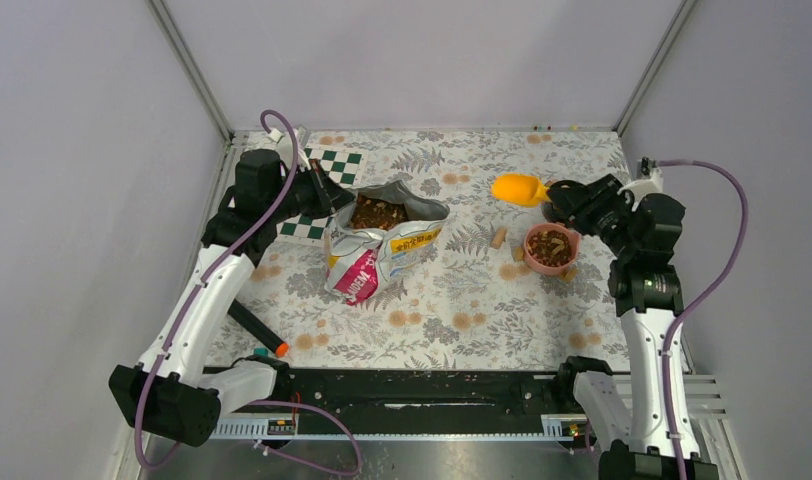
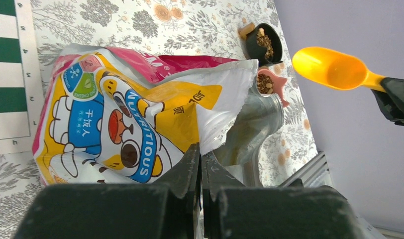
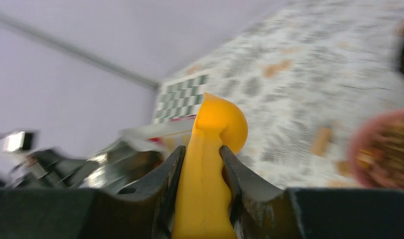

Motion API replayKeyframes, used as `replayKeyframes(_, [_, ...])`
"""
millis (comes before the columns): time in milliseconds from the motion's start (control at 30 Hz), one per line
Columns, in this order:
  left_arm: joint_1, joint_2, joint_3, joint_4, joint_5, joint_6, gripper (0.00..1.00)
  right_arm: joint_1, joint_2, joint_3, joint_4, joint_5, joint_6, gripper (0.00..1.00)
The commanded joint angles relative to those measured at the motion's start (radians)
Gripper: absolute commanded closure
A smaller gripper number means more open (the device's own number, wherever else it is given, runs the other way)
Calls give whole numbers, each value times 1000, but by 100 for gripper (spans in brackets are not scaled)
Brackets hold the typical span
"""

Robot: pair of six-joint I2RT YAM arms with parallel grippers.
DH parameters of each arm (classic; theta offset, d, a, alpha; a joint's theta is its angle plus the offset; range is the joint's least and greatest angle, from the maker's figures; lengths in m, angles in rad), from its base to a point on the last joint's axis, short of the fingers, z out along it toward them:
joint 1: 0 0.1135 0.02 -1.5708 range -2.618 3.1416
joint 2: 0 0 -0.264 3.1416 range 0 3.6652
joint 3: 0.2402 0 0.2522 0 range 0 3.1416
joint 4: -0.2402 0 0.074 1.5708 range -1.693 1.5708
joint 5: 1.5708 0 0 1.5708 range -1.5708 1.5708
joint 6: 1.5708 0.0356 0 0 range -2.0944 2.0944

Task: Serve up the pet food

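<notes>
At the left of a flower-patterned counter [image 1: 452, 310], the left end effector [image 1: 332, 202] is closed and appears to pinch the rim of a glossy, colorfully printed silvery-white bag [image 1: 387, 250], holding its mouth open over the brown kibble [image 1: 379, 212] inside. To the right, the right end effector [image 1: 556, 204] grips the handle of a yellow scoop [image 1: 517, 188], seemingly empty, raised between the bag and a pink bowl [image 1: 530, 238] that already holds some kibble. The pinch on thin foil looks slight, so a scoop pushing into the bag could tug the rim free, collapse the mouth or tip the bag, spilling kibble.
</notes>
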Motion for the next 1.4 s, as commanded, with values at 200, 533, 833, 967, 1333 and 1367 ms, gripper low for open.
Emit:
replayKeyframes(200, [1, -2, 67, 34, 111, -113, 100, 374, 56, 1, 522, -163, 197, 97])
replayKeyframes(533, [1, 3, 97, 40, 92, -145, 100, 784, 316, 193, 246, 216, -69, 99])
replayKeyframes(833, [1, 6, 92, 41, 100, -148, 100, 906, 544, 316, 76, 509, -167, 100])
replayKeyframes(967, [0, 9, 76, 67, 110, -164, 100, 934, 637, 330, 51, 506, -174, 100])
replayKeyframes(1333, [-3, 30, 54, 85, 112, -167, 100, 943, 813, 235, 393, 50, 126, 100])
replayKeyframes(1367, [-2, 29, 51, 85, 110, -166, 100, 943, 822, 226, 448, 17, 174, 100])
